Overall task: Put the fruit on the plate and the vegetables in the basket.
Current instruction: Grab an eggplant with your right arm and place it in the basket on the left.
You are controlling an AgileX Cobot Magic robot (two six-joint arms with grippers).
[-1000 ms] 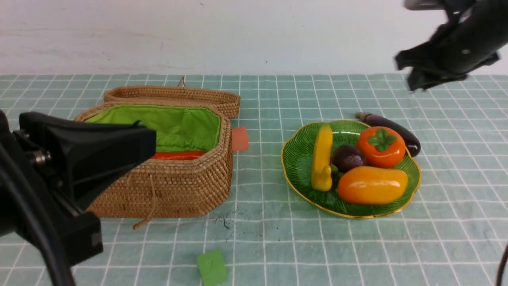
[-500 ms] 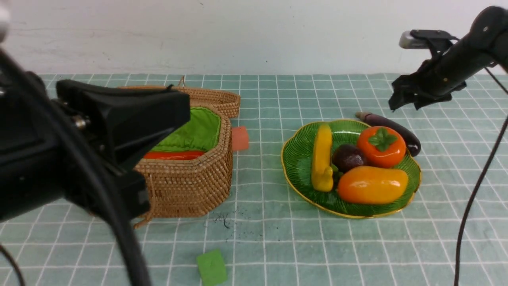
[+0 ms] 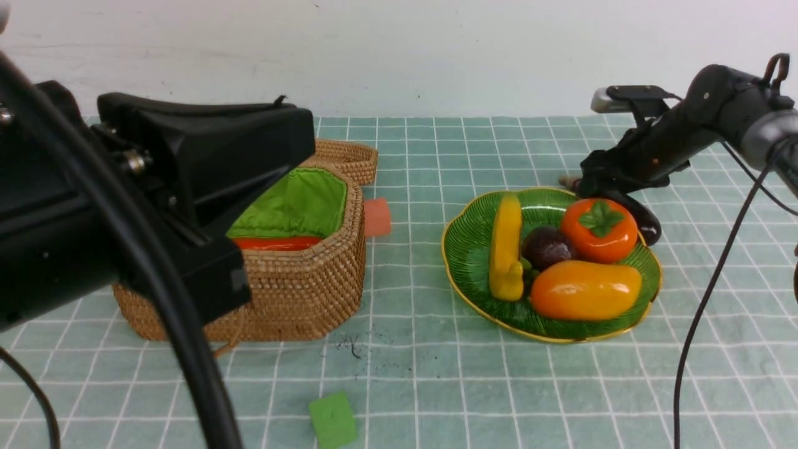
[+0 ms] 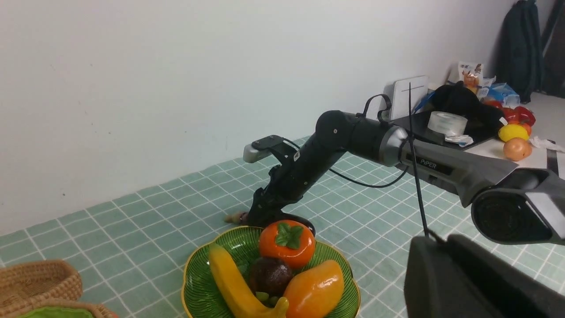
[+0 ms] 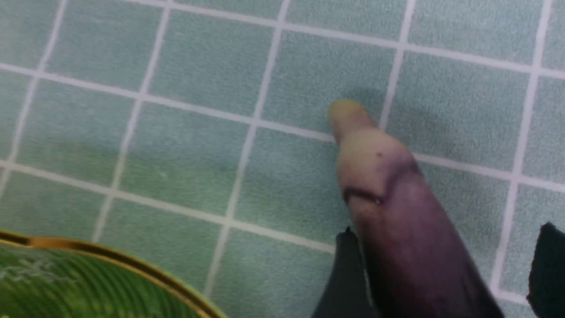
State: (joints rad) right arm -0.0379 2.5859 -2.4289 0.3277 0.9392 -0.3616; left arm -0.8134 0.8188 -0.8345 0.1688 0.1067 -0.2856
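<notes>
Starting at your left, the left gripper (image 3: 206,156) hangs above the near side of the basket (image 3: 299,293). Its jaws are shut and hold nothing. The basket stands with its lid back; a carrot (image 3: 277,243) lies inside on the green lining. A small orange-red cube (image 3: 377,218) sits just beside the basket's right wall, and a green cube (image 3: 332,419) lies near the front edge of the cloth.

At centre-right, the plate (image 3: 467,262) carries the banana (image 3: 506,246), mangosteen (image 3: 547,247), persimmon (image 3: 598,231) and mango (image 3: 585,290).

The eggplant (image 3: 642,224) lies on the cloth just behind the plate's far right rim. Its long axis runs from the stem end at far left to the blunt end at near right.

The right gripper (image 3: 598,181) is low over the eggplant's stem half. Its jaws stand wide, one finger (image 5: 348,274) on each side of the body, nothing gripped yet. Note that this arm is much the nearer; the jaws straddle across the long axis, so closing should take hold.
</notes>
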